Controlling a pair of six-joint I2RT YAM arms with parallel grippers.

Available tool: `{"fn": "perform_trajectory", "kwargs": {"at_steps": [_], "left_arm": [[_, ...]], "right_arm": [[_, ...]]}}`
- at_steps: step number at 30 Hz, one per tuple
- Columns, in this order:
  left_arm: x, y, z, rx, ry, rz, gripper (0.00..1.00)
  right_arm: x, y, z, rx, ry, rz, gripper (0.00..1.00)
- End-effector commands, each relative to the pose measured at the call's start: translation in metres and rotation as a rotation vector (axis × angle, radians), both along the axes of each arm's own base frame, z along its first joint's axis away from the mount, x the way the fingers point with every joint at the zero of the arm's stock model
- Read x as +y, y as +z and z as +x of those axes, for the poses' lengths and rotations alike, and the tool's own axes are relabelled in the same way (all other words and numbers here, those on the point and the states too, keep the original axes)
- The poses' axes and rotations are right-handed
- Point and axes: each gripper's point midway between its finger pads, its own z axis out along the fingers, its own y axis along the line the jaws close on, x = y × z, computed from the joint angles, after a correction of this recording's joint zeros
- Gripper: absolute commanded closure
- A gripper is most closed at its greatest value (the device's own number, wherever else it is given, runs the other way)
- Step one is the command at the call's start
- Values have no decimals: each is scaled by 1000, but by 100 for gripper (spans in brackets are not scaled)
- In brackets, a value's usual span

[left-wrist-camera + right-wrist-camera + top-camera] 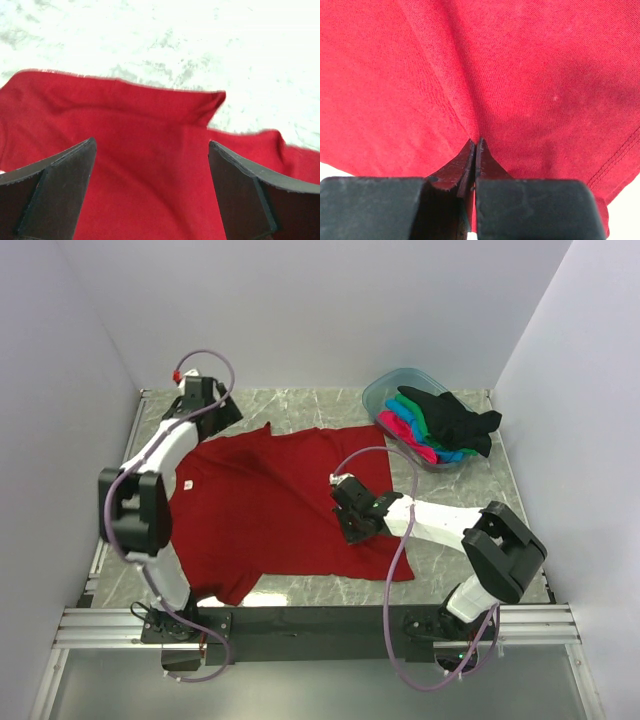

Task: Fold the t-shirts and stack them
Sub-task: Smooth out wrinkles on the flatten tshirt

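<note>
Dark red t-shirt (270, 505): spread on the marble table (455, 485), between the arms.
Left gripper (152, 145): jaws wide apart over the shirt's far-left edge, gripping nothing.
Right gripper (475, 142): closed tight, pinching a ridge of red cloth (near the shirt's right side).
Other t-shirts (450, 418): black, green, blue, pink, heaped in the clear tub (385, 390), far right.

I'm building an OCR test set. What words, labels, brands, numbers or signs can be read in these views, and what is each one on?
No text can be read in any view.
The white tag at the neck of the dark red t-shirt: too small to read.
</note>
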Motion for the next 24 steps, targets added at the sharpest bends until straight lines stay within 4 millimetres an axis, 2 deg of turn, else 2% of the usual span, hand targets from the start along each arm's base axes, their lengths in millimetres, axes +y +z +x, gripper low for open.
{"fn": "perform_trajectory", "kwargs": {"at_steps": [1,2,4,5,6,8,9,13,24], "left_arm": [[-5,-5,27,23,-9,92,1],[-7,-13,41,36,-18,113,2],[-11,-25,45,79,-42,149,6],[-12,-21,53,72,-42,165,7],[-10,-37,53,111,-37,196,8],[-10,-43,57,125,-42,236,10],[-9,-54,57,147,-46,247,11],[-3,-72,58,185,-36,285,13],[-7,-97,72,234,-45,362,23]], "right_arm": [[3,10,-1,-7,-10,25,100],[7,11,0,-9,-4,35,100],[11,12,0,-10,0,56,100],[12,12,0,-9,0,62,100],[12,11,-1,-5,0,67,97],[14,10,-1,-2,5,77,91],[15,10,-2,2,7,82,90],[20,12,-5,5,22,115,89],[12,18,-15,-7,17,152,88]]}}
